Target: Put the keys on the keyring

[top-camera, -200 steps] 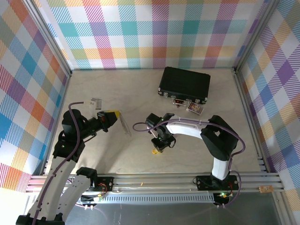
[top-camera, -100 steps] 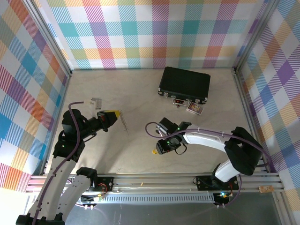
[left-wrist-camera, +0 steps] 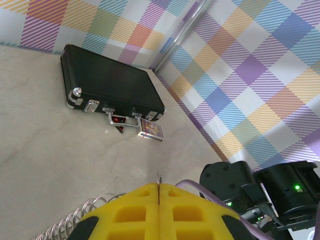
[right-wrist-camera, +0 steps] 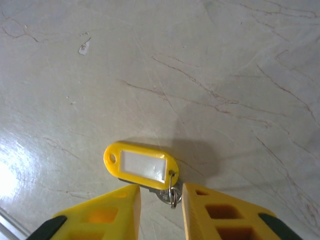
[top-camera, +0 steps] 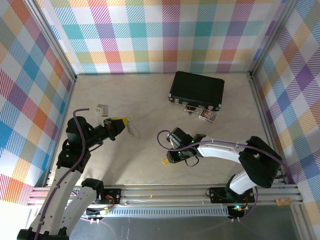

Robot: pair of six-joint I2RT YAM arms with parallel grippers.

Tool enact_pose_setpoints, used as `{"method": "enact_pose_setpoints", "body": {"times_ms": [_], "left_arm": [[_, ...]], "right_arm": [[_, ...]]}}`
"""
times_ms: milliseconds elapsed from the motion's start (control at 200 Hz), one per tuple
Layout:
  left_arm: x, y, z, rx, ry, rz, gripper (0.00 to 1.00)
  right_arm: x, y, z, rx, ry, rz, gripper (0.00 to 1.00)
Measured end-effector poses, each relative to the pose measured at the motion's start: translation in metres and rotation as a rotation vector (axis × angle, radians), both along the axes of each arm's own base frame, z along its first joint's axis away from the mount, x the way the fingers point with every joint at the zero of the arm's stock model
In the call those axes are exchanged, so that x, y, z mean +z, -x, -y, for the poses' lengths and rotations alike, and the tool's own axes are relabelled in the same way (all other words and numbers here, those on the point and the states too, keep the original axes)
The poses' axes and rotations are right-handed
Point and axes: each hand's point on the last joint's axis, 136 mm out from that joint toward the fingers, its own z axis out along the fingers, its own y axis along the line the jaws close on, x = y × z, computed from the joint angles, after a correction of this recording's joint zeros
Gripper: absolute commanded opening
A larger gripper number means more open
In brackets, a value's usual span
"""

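Your left pincer (top-camera: 123, 123) is clamping the keyring (top-camera: 133, 130); your open right pincer (right-wrist-camera: 161, 197) is straddling the keys (right-wrist-camera: 150, 186), at the desk's (top-camera: 130, 95) six o'clock.

**Pale marbled table top (top-camera: 125, 95) and what lies on it.**
A closed black case (top-camera: 196, 90) lies flat at the far right, with small tags (top-camera: 207, 116) just in front of its latches. Near the middle lie the keys (right-wrist-camera: 160, 195), joined to a yellow tag (right-wrist-camera: 141, 166).
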Motion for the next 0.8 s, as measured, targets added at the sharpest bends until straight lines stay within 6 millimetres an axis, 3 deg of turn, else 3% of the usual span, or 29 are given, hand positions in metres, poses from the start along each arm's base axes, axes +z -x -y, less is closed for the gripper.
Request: {"method": "enact_pose_setpoints", "body": {"times_ms": [585,800], "left_arm": [[0.0,0.001,0.001,-0.008,0.002,0.001,0.0],[0.001,0.001,0.001,-0.008,0.004,0.0,0.0]], "right_arm": [[-0.009,0.0,0.003,0.006,0.032,-0.005,0.06],[-0.005,0.001,0.01,0.028,0.084,-0.002,0.03]]}}
